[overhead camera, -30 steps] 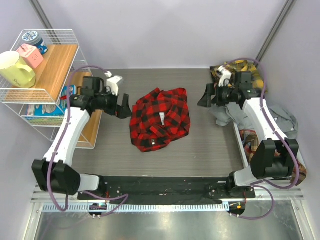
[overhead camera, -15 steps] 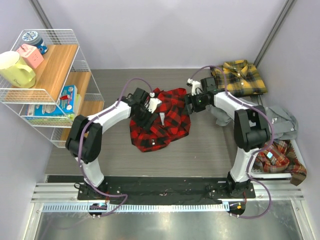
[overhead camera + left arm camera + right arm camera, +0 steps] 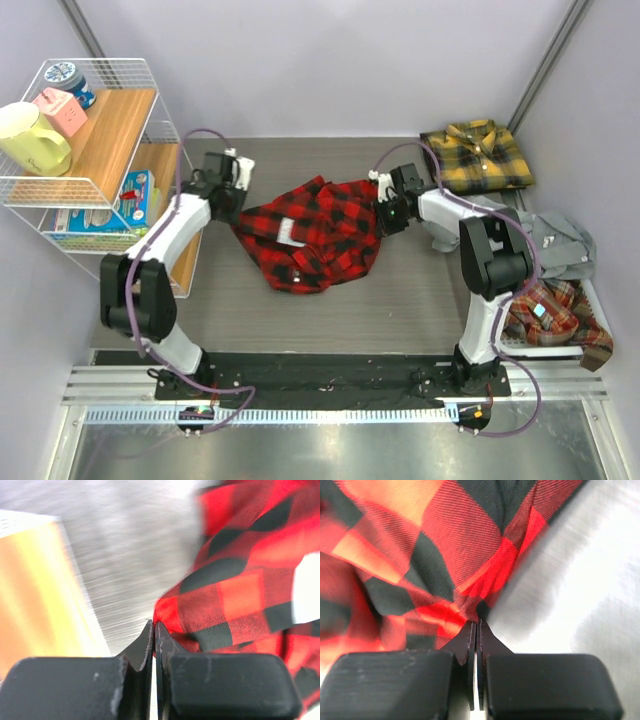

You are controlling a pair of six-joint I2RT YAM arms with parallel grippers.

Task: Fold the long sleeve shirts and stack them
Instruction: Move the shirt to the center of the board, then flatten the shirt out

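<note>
The red-and-black check shirt (image 3: 318, 232) lies crumpled in the middle of the table, a white patch showing on it. My left gripper (image 3: 234, 208) is shut on its left edge, which is drawn out to the left. In the left wrist view the jaws (image 3: 154, 627) are pressed together with red cloth (image 3: 235, 590) at their tips. My right gripper (image 3: 384, 217) is shut on the shirt's right edge. The right wrist view shows the cloth (image 3: 435, 555) pinched at the closed tips (image 3: 478, 625). A folded yellow-and-black plaid shirt (image 3: 476, 156) lies at the back right.
A grey shirt (image 3: 556, 243) and an orange-brown plaid shirt (image 3: 556, 318) are heaped at the right edge. A wire shelf (image 3: 95, 165) with wooden boards, a yellow mug (image 3: 33, 138) and small boxes stands at the left, close to my left arm.
Both grippers went from open to shut on the red shirt's edges. The left gripper moved left with its edge, and the shirt now spreads wider.
</note>
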